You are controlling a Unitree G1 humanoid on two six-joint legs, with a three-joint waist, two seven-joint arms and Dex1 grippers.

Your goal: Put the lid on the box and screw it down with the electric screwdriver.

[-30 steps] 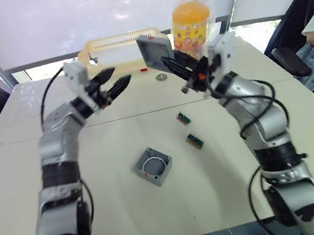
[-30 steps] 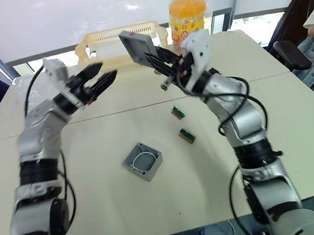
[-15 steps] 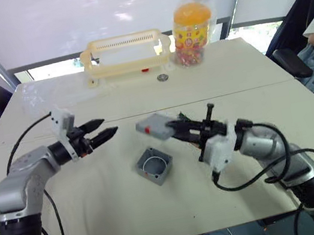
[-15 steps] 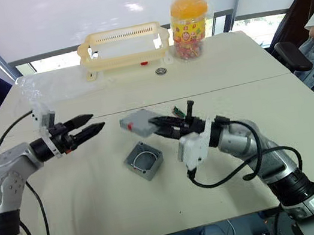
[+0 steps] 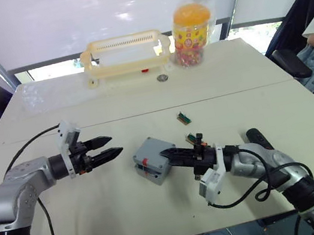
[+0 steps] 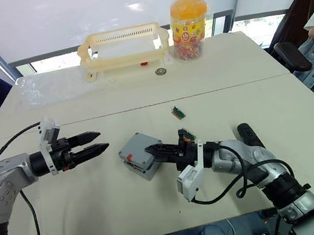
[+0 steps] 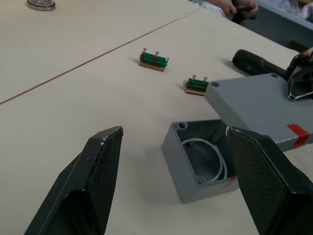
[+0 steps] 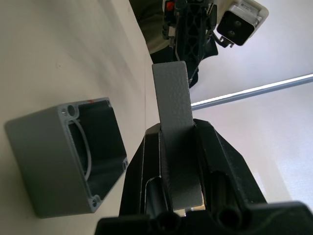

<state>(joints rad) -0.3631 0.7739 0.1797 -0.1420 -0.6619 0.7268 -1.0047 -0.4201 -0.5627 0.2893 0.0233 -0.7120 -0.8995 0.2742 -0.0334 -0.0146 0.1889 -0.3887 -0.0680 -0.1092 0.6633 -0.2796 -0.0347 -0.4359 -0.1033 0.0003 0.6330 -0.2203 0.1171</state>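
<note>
The right gripper (image 6: pixel 151 151) pinches the lid (image 5: pixel 152 150) just above the open box (image 7: pixel 195 166), not seated; the left gripper (image 5: pixel 109 148), at nine o'clock, gapes empty; screwdriver (image 5: pixel 258 138) unused.

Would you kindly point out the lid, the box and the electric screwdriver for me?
lid (image 7: pixel 259 105), left wrist view, on its flat grey top.
box (image 7: pixel 188 169), left wrist view, on its near outer wall.
electric screwdriver (image 6: pixel 246 136), right eye view, on its black body.
</note>
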